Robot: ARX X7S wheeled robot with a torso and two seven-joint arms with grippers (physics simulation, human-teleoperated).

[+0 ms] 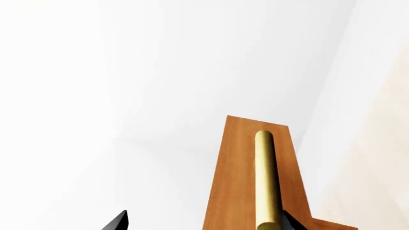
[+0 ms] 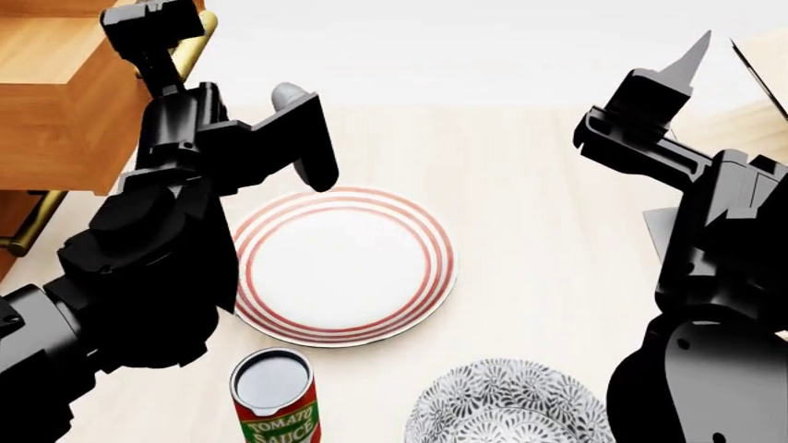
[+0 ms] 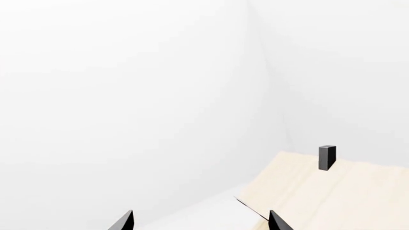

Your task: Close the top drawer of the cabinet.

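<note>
The cabinet (image 2: pixel 55 138) is orange-brown wood at the far left of the head view. Its top drawer (image 2: pixel 50 55) juts out to the right. The drawer's brass bar handle (image 2: pixel 192 39) sits at its front. My left gripper (image 2: pixel 154 28) is up at that handle. In the left wrist view the drawer front (image 1: pixel 240 182) and handle (image 1: pixel 267 177) lie between my open left gripper's (image 1: pixel 204 225) fingers, with the handle close beside one fingertip (image 1: pixel 290 223). My right gripper (image 2: pixel 677 69) is raised at the right, open and empty (image 3: pixel 200 223).
A lower drawer's brass handle (image 2: pixel 31 226) shows under the top drawer. A red-ringed white plate (image 2: pixel 341 263), a tomato sauce can (image 2: pixel 276 401) and a patterned bowl (image 2: pixel 511 406) sit on the pale table. A pale slanted shelf unit (image 3: pixel 332 196) with a small black block (image 3: pixel 326 157) stands at the right.
</note>
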